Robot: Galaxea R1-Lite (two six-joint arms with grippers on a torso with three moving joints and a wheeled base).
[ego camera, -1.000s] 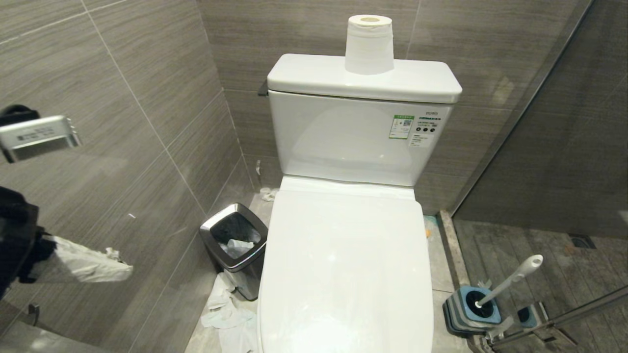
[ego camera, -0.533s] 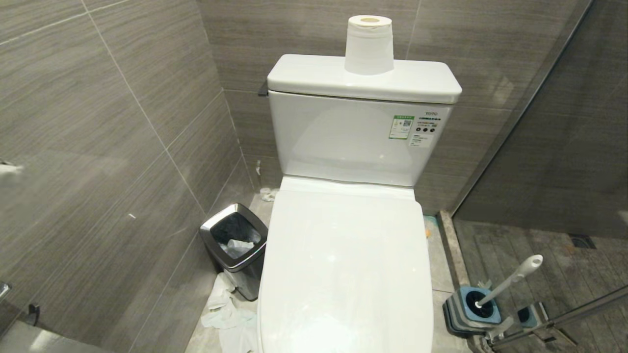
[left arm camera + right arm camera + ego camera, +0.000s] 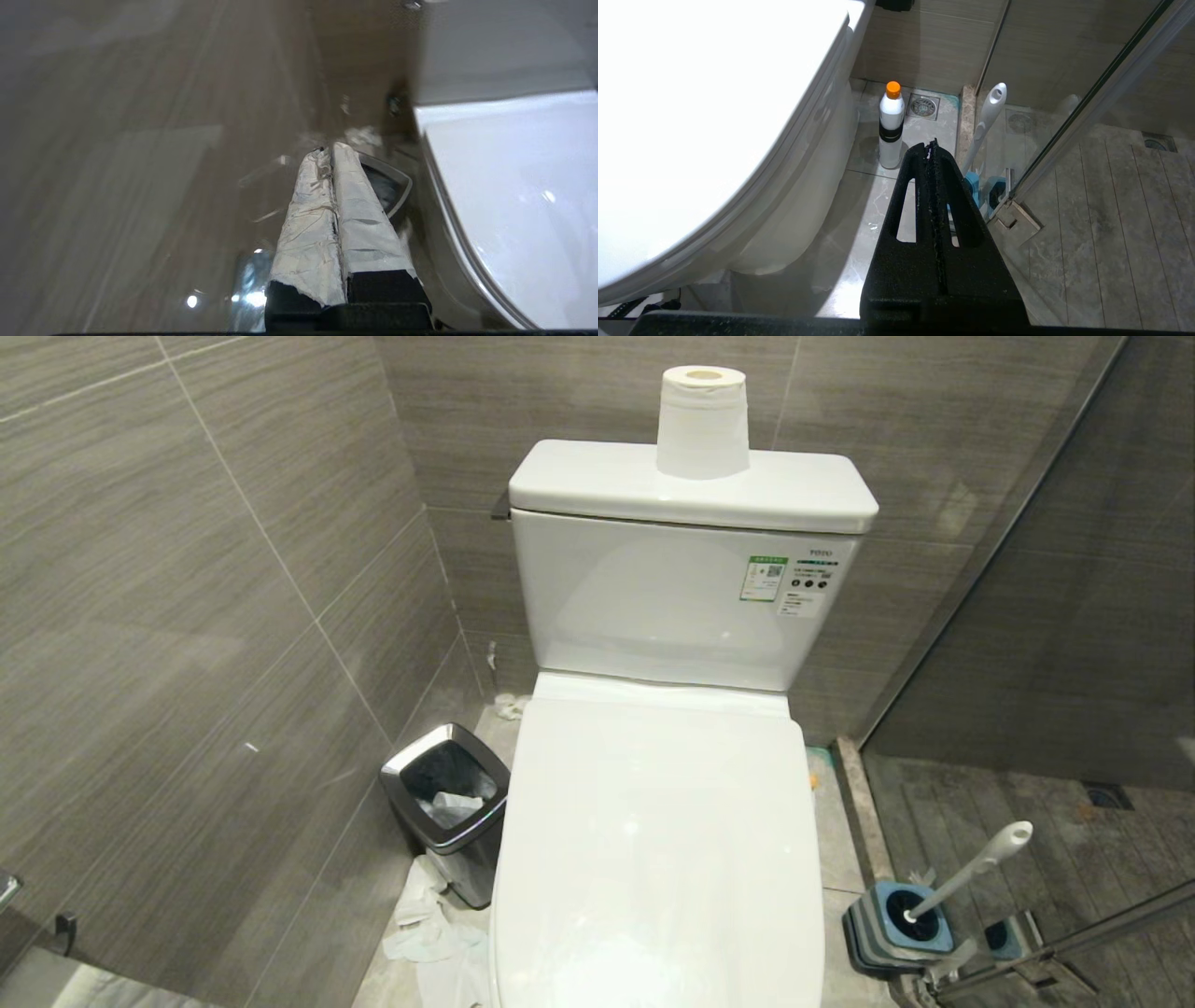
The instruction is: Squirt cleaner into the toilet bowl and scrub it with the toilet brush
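Judging from how things sit, the task looks either fully wrapped up or not started, and I can't tell which. The toilet bowl [image 3: 653, 859] is covered: its lid [image 3: 658, 821] is down flat, so the inside is hidden and there's no way to check for cleaner or scrub marks.

The trash bin [image 3: 446, 807] stands on the floor at the bowl's left against the tiled wall, with crumpled paper around its foot. A toilet paper roll [image 3: 702, 422] stands on the tank lid.

The toilet brush [image 3: 971, 868] is parked in its blue-and-grey holder [image 3: 898, 924] on the floor to the right of the bowl, handle leaning away. The cleaner [image 3: 891, 126] stands upright on the floor beside the bowl's base, orange cap on, near the floor drain (only the right wrist view catches it clearly). Brush and bottle are near each other, not touching.

Neither arm shows in the head view. The left gripper [image 3: 332, 149] has its tape-wrapped fingers pressed together on nothing, raised above lid height to the bowl's left, pointed toward the bin. The right gripper [image 3: 931, 144] is likewise closed and empty, hanging over the floor at the bowl's right, aimed at bottle and brush.

If work remains: lift lid, grab bottle, squirt, then brush.
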